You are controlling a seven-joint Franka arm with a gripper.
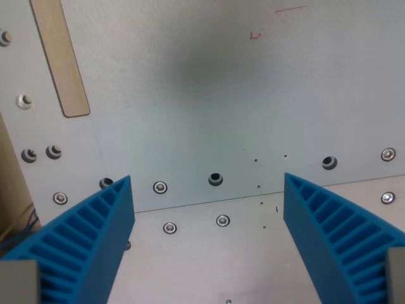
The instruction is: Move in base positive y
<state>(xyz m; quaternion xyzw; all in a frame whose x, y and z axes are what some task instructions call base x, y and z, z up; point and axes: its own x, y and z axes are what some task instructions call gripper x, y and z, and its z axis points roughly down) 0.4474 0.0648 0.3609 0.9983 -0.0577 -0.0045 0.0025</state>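
Observation:
My gripper looks down on a pale grey metal tabletop. Its two blue ribbed fingers stand wide apart at the wrist view's lower left and lower right, with nothing between them. The gripper is open and empty, hovering above the table. A seam between two plates runs across the view just under the fingertips.
A flat wooden strip lies at the upper left. Several screws and holes dot the plate, such as a dark hole and a bolt. Faint red pen marks sit at the top right. A tan edge shows at the far left.

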